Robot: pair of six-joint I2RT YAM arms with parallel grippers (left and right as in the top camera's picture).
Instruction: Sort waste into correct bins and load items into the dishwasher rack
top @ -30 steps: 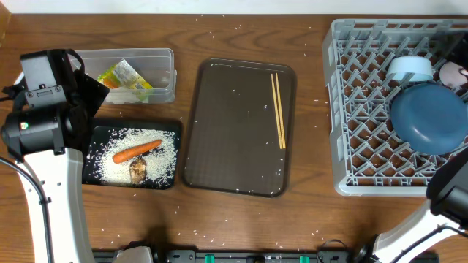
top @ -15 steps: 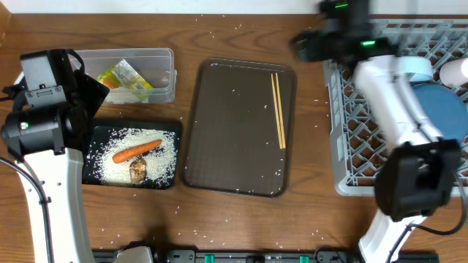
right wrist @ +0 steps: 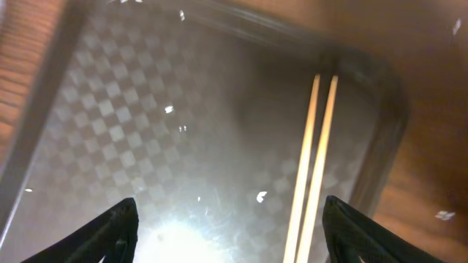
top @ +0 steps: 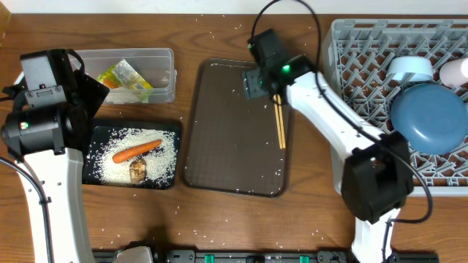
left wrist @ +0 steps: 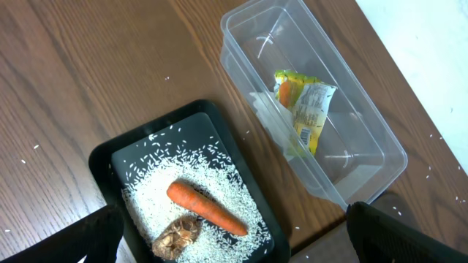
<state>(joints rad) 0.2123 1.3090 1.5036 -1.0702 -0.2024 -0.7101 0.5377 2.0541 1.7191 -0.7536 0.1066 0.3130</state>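
R gripper (right wrist: 228, 237), jaws wide, over chopsticks (right wrist: 316, 161) on brown tray's (right wrist: 110, 109) right side; L gripper (left wrist: 241, 237) wide, above black tray (left wrist: 102, 157).

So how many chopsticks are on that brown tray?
2. The chopsticks lie side by side along the right side of the brown tray, one just left of the other. I see no others anywhere.

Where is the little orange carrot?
Overhead view, left side: the small orange carrot lies on white rice in the shallow black tray, beside the brown food lump.
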